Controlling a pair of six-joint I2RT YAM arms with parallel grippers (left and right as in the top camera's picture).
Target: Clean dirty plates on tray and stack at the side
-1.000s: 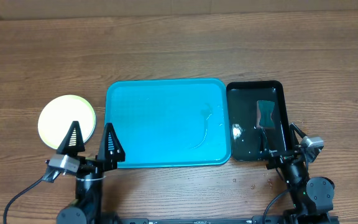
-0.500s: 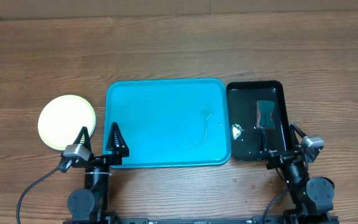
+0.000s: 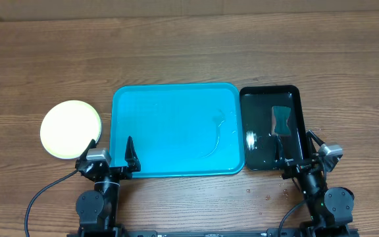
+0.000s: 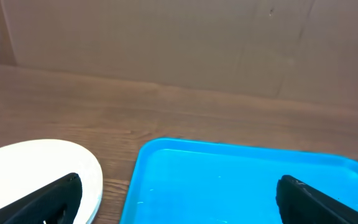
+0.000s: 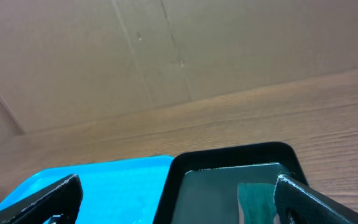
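The turquoise tray (image 3: 176, 128) lies in the middle of the table with no plate on it, only a thin wet streak. To its left on the wood sits a round plate (image 3: 71, 128) with a pale lime top; whether others lie under it is hidden. My left gripper (image 3: 110, 150) is open at the tray's front left corner, with nothing between its fingers. In the left wrist view the plate (image 4: 36, 168) looks white beside the tray (image 4: 229, 180), and the left gripper (image 4: 179, 199) frames both. My right gripper (image 3: 295, 148) is open and empty over the black tray's front edge.
A glossy black tray (image 3: 295, 92) stands right of the turquoise one, holding water and a green sponge (image 3: 281, 120), with a white glare of light on the water. Drops of water (image 3: 268, 194) lie on the wood in front. A cardboard wall (image 4: 166, 43) closes the back.
My left arm has moved down beside the plate's edge, still open. The right arm has not moved.
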